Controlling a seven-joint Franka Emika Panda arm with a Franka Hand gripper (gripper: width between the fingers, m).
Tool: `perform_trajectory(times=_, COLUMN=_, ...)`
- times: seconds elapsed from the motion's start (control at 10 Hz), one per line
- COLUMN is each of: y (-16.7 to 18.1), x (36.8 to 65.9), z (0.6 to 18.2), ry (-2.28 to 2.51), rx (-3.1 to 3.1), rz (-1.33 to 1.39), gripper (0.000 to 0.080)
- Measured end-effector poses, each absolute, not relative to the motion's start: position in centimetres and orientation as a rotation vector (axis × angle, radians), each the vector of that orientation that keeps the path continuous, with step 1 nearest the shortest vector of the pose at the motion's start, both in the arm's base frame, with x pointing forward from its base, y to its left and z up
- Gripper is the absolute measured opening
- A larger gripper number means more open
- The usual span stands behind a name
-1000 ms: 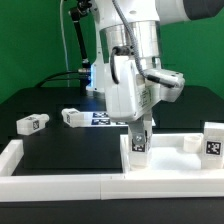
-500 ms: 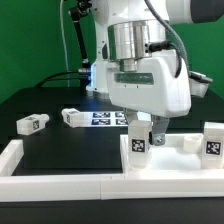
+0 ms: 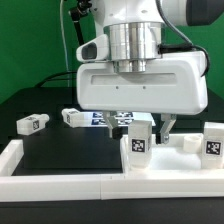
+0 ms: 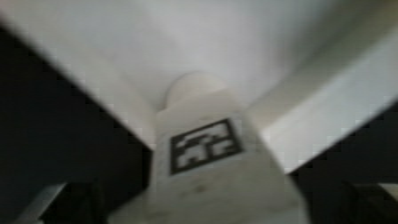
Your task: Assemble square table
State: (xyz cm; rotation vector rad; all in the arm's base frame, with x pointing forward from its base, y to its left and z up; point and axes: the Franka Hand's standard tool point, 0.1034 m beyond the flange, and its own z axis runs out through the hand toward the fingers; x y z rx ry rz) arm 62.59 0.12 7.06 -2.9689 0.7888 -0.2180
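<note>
The white square tabletop (image 3: 172,160) lies at the exterior view's right, inside the front border. One white leg (image 3: 138,146) stands upright at its near corner, tag facing out. My gripper (image 3: 140,124) hangs straight over that leg, open, with a finger on each side and apart from it. In the wrist view the same leg (image 4: 205,150) fills the middle, with the tabletop (image 4: 178,45) beyond it. A second leg (image 3: 213,140) stands at the exterior view's far right. Two more legs (image 3: 32,123) (image 3: 72,117) lie loose on the black table.
A low white border strip (image 3: 60,186) runs along the front and another (image 3: 10,156) up the exterior view's left side. The marker board (image 3: 104,118) lies behind my gripper. A green wall closes the back.
My wrist has turned, so the hand now faces broadside. The jaws have spread apart and let go of the upright leg, which stays standing on the tabletop.
</note>
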Motion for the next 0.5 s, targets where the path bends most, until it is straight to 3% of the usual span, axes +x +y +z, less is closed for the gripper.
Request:
perform_trajectory(times=0.2, y=-0.07, x=62.66, z=7.00, ry=0.669, rx=-3.005, rz=-0.213, gripper=0.0649)
perform_trajectory(times=0.3, y=-0.08, x=62.65, z=6.99, ry=0.706, rx=-2.995, rz=-0.212, gripper=0.0553)
perform_trajectory(times=0.4, y=-0.11, x=62.65, z=6.98, ry=0.708, rx=-2.996, rz=-0.212, gripper=0.0553)
perform_trajectory(times=0.5, y=-0.10, x=62.65, z=6.98, ry=0.773, rx=-2.976, rz=-0.210, gripper=0.0370)
